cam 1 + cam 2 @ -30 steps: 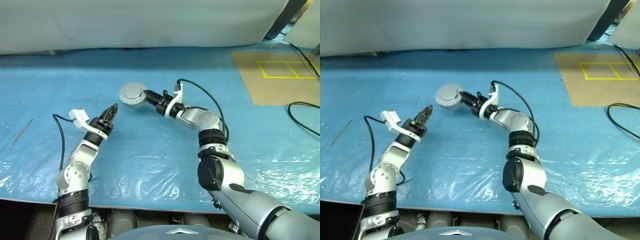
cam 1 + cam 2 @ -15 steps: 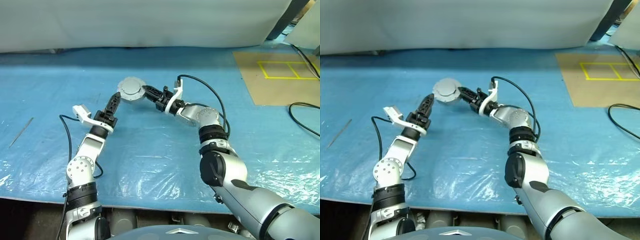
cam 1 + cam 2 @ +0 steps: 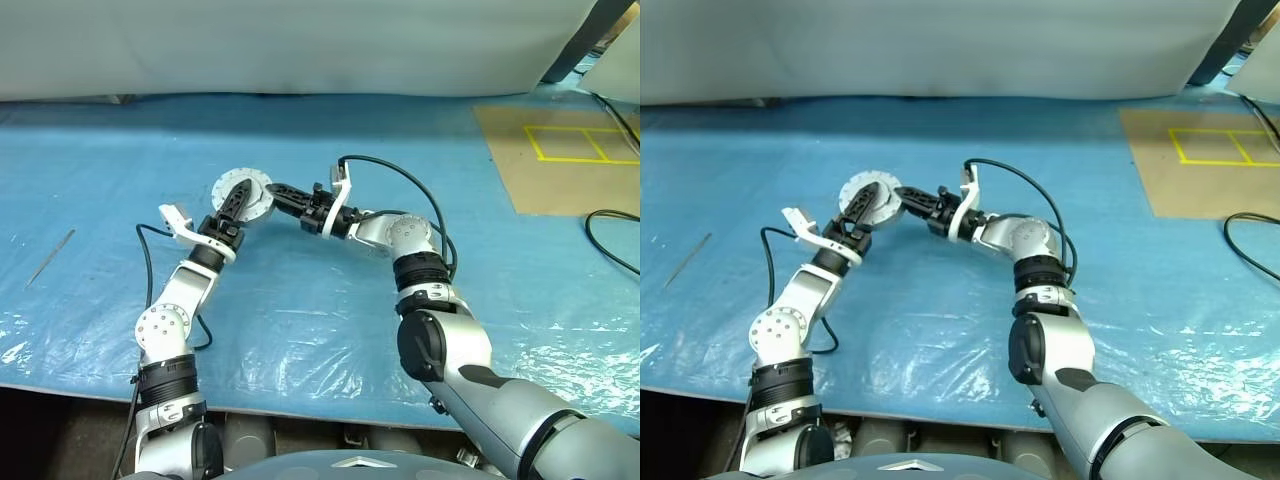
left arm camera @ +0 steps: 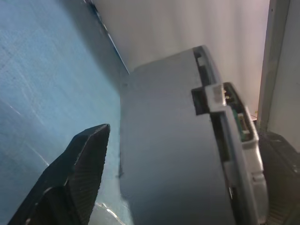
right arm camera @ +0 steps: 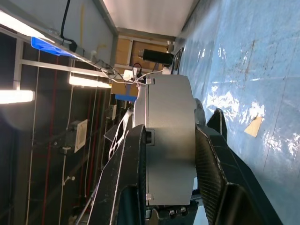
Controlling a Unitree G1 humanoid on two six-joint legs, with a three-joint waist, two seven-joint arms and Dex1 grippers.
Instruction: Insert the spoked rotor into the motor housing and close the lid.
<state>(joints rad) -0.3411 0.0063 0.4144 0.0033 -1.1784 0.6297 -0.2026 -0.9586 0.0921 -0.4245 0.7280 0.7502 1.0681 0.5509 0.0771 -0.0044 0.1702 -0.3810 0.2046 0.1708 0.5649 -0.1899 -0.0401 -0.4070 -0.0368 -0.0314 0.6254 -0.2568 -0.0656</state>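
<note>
Left of centre, above the blue-sheeted table [image 3: 300, 330], the right tool [image 3: 268, 190] pinches the motor housing [image 3: 242, 196] by its side wall. The left tool [image 3: 235, 198], fingers spread, straddles the same housing, one finger [image 4: 77, 173] just beside its wall.

The motor housing [image 3: 243, 196] hangs above the blue sheet [image 3: 300, 310], between both grippers' fingers.
</note>
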